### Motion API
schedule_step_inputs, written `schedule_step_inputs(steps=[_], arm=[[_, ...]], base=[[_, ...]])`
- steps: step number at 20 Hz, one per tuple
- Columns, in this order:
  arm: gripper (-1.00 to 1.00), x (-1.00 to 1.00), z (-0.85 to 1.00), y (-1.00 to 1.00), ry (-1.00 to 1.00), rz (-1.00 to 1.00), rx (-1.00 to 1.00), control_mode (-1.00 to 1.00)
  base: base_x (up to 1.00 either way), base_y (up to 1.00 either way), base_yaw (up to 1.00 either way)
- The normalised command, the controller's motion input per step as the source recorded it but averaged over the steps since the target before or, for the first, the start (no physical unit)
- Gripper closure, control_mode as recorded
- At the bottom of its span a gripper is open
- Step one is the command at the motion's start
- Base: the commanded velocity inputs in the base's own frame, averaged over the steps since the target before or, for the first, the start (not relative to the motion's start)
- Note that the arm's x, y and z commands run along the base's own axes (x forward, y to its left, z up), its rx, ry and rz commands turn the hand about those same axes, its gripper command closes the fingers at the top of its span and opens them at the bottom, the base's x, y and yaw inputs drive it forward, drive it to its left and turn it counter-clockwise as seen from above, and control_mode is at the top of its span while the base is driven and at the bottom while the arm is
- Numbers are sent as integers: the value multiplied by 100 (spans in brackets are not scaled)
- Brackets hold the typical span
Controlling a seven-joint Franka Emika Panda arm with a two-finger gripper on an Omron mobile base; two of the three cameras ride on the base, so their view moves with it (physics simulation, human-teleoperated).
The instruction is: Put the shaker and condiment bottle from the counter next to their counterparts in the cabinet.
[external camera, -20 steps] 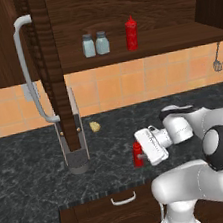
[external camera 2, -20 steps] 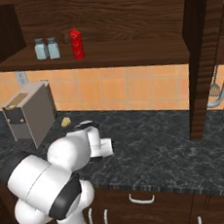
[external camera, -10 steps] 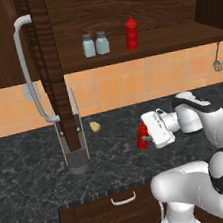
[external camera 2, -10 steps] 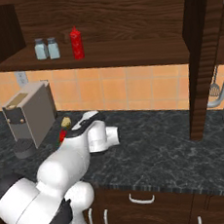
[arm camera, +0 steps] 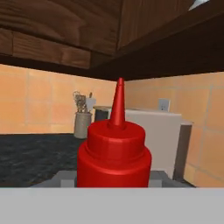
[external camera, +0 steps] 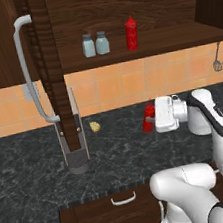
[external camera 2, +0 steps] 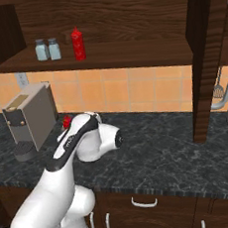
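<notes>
Clutter on the counter [external camera: 31, 171] is light: a grey toaster-like appliance [external camera 2: 31, 117] stands at the left end, a small yellowish scrap [external camera: 94, 127] lies near the tiled wall, and a grey utensil holder [arm camera: 82, 124] sits farther along the backsplash in the hand view. Utensils [external camera: 221, 62] hang on the wall at the right. The cabinet [external camera: 134, 14] is open, its door [external camera: 46, 67] swung out edge-on with the long grey handle [external camera: 29, 70] facing the camera; the door hangs in front of the appliance, left of the shelf opening in the left base view.

The gripper [external camera: 152, 118] is closed around a red condiment bottle [external camera: 148, 118], which is held upright above the counter, below the shelf and a little right of the bottle already stored there. In the hand view the held bottle rises right in front of the camera, nozzle pointing up, a grey finger pad [arm camera: 66, 178] at each side of its body.

On the shelf stand two pale shakers [external camera: 95, 44] side by side, nearly touching, and one more red squeeze bottle [external camera: 131, 33] just to their right. That makes two shakers and two red bottles in all.
</notes>
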Motion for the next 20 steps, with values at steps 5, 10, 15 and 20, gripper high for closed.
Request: schedule_step_inputs(steps=[5,10,15,20], arm=[[100,0,78,-1,3,-29,0,-100],[100,-14,72,-18,4,-26,0,-100],[100,-26,77,-43,1,-22,1,-100],[100,-19,80,-41,0,-20,1,-100]], base=[[0,0,0],[0,0,0],[0,0,0],[0,0,0]])
